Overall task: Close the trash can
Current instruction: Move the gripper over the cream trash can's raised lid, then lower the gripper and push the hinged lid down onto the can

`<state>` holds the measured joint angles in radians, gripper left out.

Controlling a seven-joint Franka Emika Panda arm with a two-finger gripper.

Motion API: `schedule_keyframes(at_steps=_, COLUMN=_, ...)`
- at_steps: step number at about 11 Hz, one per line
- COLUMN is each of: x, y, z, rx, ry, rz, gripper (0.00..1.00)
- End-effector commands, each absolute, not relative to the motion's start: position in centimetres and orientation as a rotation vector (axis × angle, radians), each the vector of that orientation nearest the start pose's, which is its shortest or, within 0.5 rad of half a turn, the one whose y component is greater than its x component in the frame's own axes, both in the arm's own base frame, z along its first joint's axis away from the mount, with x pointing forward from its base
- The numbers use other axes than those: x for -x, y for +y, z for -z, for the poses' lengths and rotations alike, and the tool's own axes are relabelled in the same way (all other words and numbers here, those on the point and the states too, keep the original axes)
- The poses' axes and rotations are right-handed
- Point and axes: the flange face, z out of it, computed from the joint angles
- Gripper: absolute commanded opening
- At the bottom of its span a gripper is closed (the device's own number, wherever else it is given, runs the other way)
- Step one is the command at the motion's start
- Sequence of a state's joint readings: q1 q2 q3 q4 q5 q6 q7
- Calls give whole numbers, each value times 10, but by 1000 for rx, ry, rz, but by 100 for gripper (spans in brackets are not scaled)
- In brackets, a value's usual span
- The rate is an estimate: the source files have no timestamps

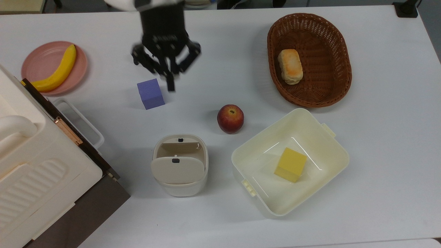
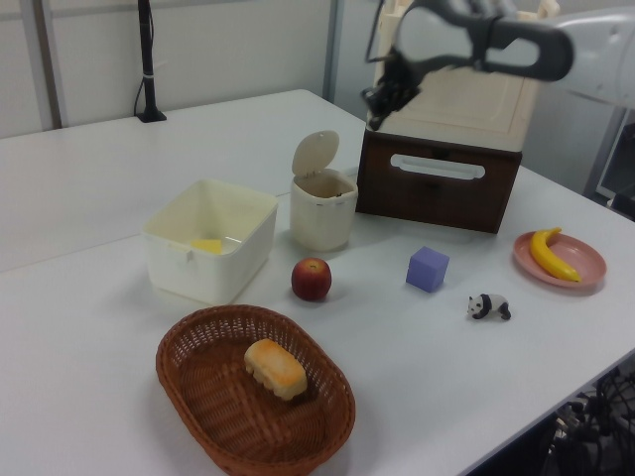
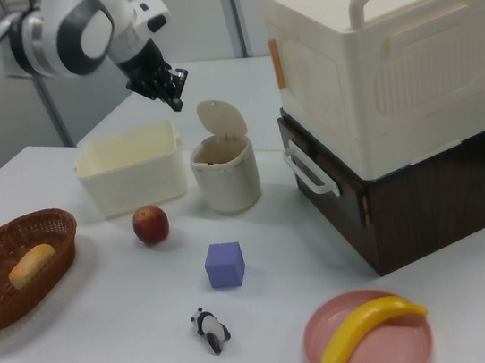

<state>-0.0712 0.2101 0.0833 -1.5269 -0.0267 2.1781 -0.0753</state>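
The trash can [image 1: 180, 182] is a small cream bin near the table's front in the top view, between the big appliance and the square tub. Its hinged lid [image 1: 177, 169] stands raised, leaving the brown inside open; the lid [image 2: 315, 154] also sticks up in the left view and the lid [image 3: 220, 117] in the right view. My gripper [image 1: 171, 88] hangs high in the air, shut with nothing in it. In the left view the gripper [image 2: 374, 119] is above and right of the lid. In the right view the gripper [image 3: 175, 102] is up and left of it.
A red apple [image 1: 230, 119] and a purple cube [image 1: 150, 93] lie close to the can. A cream tub [image 1: 322, 137] holds a yellow block. A wicker basket [image 1: 341, 51] holds bread. Also here: a panda toy [image 3: 211, 328], a banana on a pink plate [image 1: 41, 62], and a tall white appliance [image 1: 38, 172].
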Motion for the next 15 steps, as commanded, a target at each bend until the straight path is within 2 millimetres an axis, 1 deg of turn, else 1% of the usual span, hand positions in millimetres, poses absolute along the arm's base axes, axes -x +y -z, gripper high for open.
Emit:
schedule_keyframes(at_steps=1, x=-706, y=7, z=-579, rx=3033, ry=-178, rz=921, gripper=0)
schedule_keyframes(at_steps=3, x=-720, y=2, z=-593, rx=2994, ry=-161, rz=1057, gripper=0)
schedule_keyframes(at_steps=4, x=-721, y=0, z=-599, rx=2976, ry=-158, rz=1115, gripper=0)
schedule_keyframes(at_steps=5, x=-726, y=-3, z=-595, rx=2961, ry=-149, rz=1159, gripper=0)
schedule_keyframes(at_steps=6, x=-729, y=-4, z=-595, rx=2936, ry=-145, rz=1222, gripper=0)
schedule_keyframes(at_steps=8, x=-740, y=-3, z=-576, rx=2915, ry=-149, rz=1270, gripper=0)
schedule_keyframes(at_steps=9, x=-741, y=-2, z=-573, rx=2913, ry=-151, rz=1272, gripper=0)
schedule_keyframes(at_steps=11, x=-746, y=-1, z=-559, rx=2922, ry=-153, rz=1244, gripper=0)
schedule_keyframes(at_steps=12, x=-749, y=4, z=-549, rx=2927, ry=-166, rz=1223, gripper=0)
schedule_keyframes(at_steps=13, x=-750, y=5, z=-546, rx=2930, ry=-168, rz=1219, gripper=0)
schedule_keyframes(at_steps=14, x=-750, y=0, z=-544, rx=2938, ry=-158, rz=1218, gripper=0)
schedule_keyframes(at_steps=15, x=-752, y=-3, z=-536, rx=2949, ry=-153, rz=1203, gripper=0)
